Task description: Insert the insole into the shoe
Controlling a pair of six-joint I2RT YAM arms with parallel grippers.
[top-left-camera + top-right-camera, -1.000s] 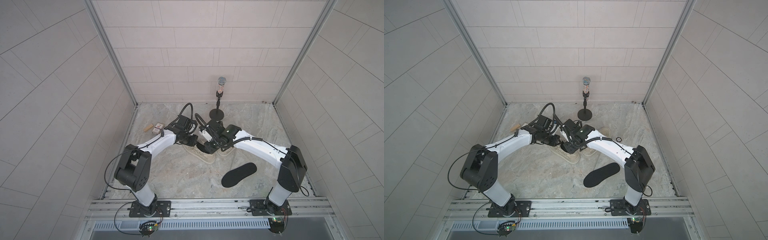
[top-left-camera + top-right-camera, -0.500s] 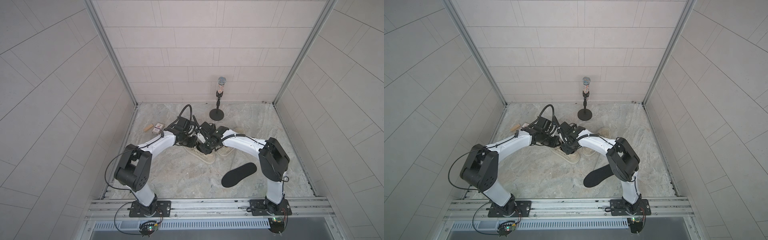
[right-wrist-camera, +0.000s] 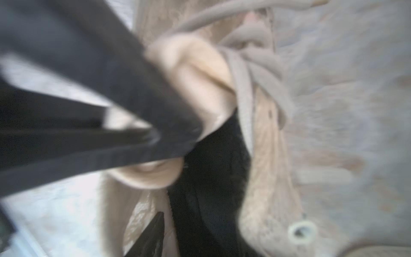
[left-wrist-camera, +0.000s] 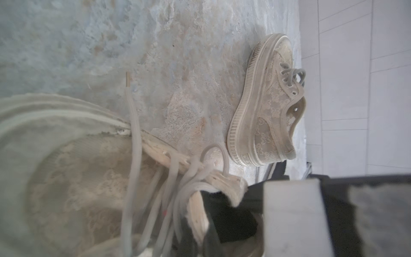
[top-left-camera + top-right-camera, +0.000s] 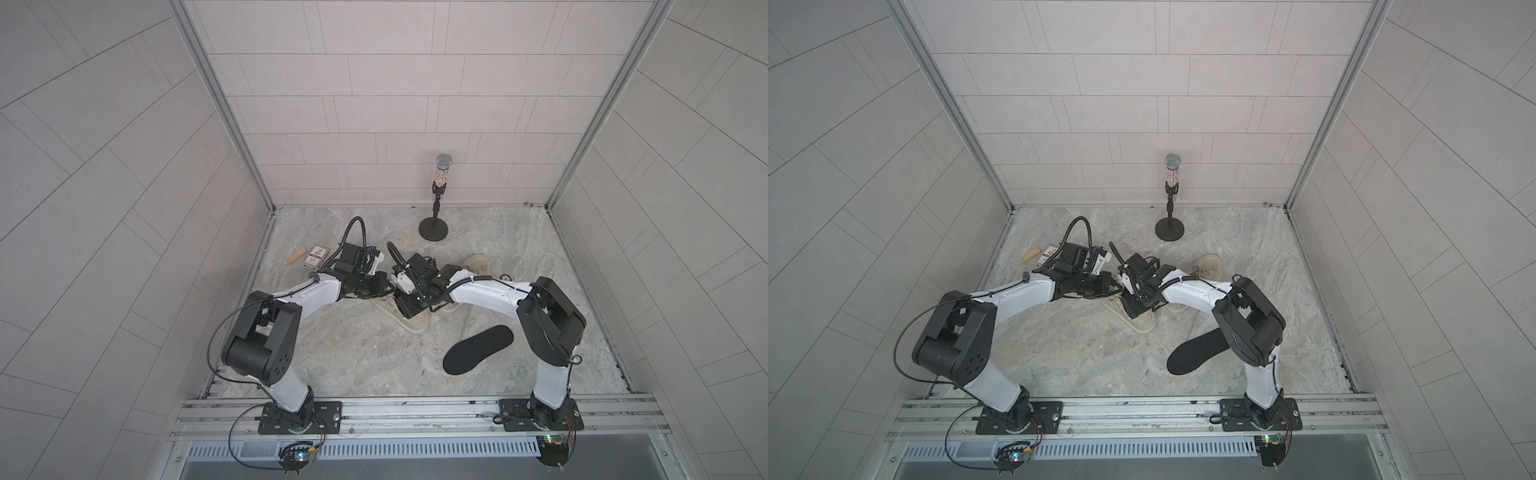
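A beige lace-up shoe [image 5: 415,324] [image 5: 1142,322] lies mid-floor with both grippers on it. My left gripper [image 5: 388,286] [image 5: 1115,286] [image 4: 195,242] is shut on the shoe's tongue [image 4: 198,211]; its black fingers [image 3: 155,106] pinch that flap in the right wrist view. A black insole [image 3: 211,178] [image 4: 231,213] sits inside the shoe opening. My right gripper [image 5: 409,309] [image 5: 1133,309] hovers over the opening, open; one finger [image 3: 153,233] stands off the insole's edge, the other hidden. A second black insole [image 5: 478,349] [image 5: 1200,349] lies flat on the floor, near right.
A matching second shoe [image 5: 478,264] [image 4: 266,104] stands behind the right arm. A microphone on a stand [image 5: 434,195] is at the back. A card box [image 5: 316,255] and a wooden block [image 5: 297,255] lie at the back left. Walls close three sides.
The right arm's elbow has swung inward from the right wall, and the right gripper's jaws have widened over the shoe. The left arm has shifted a little to the left; the loose insole has not moved.
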